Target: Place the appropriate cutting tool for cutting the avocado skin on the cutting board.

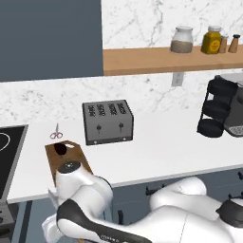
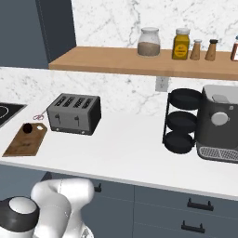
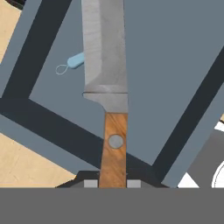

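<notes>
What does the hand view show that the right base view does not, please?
Hand view alone: the knife with its wooden handle between the gripper fingertips, and the blue peeler lying below in an open drawer. Right base view alone: the board carrying the avocado, the scissors, the toaster, the coffee machine. Shared: nothing identifiable apart from dark blue cabinetry.

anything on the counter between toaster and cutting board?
Only the small scissors, near the wall behind that gap. Otherwise the counter between the toaster and the cutting board is bare, as the right base view shows.
</notes>
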{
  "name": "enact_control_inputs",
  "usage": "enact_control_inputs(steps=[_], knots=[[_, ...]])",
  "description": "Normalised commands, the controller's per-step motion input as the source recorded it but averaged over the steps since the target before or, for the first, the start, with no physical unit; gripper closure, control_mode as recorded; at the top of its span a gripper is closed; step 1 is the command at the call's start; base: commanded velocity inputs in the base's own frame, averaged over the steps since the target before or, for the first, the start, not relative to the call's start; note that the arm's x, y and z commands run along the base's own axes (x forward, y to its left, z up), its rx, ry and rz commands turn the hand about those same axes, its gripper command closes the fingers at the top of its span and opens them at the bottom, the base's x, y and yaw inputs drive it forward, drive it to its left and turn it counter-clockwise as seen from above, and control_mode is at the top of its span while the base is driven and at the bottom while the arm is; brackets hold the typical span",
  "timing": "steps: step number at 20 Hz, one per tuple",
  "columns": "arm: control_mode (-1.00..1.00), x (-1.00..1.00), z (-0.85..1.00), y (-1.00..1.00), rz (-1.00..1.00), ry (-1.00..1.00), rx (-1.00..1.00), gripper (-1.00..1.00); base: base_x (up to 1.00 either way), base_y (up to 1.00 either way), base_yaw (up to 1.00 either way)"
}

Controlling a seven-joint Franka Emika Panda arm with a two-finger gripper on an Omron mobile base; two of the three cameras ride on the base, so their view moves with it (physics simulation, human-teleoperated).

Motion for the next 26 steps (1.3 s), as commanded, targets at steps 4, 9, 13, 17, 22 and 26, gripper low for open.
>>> enact_control_inputs(steps=[4,9,13,17,22,26], knots=[[-1.00,0.25,0.77,-0.46,-0.01,-0.04,0.00,1.00,0.00,0.00,0.00],[-1.00,0.60,0.57,-0.50,-0.03,-0.01,0.03,1.00,0.00,0.00,0.00],[-1.00,0.74,0.18,-0.41,-0.06,0.00,0.04,1.00,0.00,0.00,0.00],[-1.00,0.73,0.00,-0.18,-0.06,0.00,0.00,1.00,0.00,0.00,0.00],[-1.00,0.73,-0.01,-0.08,-0.05,0.00,0.00,1.00,0.00,0.00,0.00],[-1.00,0.75,-0.04,-0.01,-0.03,0.00,0.00,1.00,0.00,0.00,0.00]])
